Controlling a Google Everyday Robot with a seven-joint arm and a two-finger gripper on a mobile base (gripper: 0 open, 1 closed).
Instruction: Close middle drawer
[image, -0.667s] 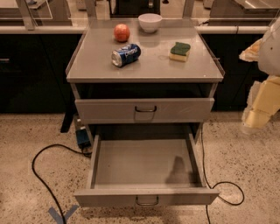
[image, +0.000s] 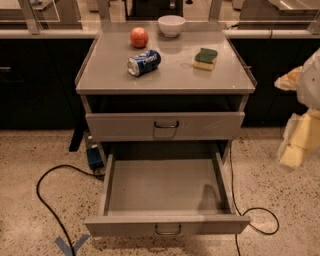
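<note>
One gripper (image: 296, 143) is in view, at the right edge of the frame at mid-height; it is open. It holds nothing visible and touches nothing. It hangs well apart from the cabinet, to the right of it, so no push is under way.

The middle drawer (image: 125, 225) sits in the lower centre of the frame, pulled fully out toward the camera, its tray empty. Its wire loop handle (image: 168, 229) faces the camera at the centre of the low front panel, which is the likely contact surface for closing.

The upper drawer (image: 205, 125), directly above, is shut. On the cabinet top (image: 170, 77) rest an apple (image: 139, 37), a bowl (image: 171, 25), a can (image: 143, 63) lying on its side and a sponge (image: 205, 58), all clear of the drawer's path. The task is judged not yet begun
</note>
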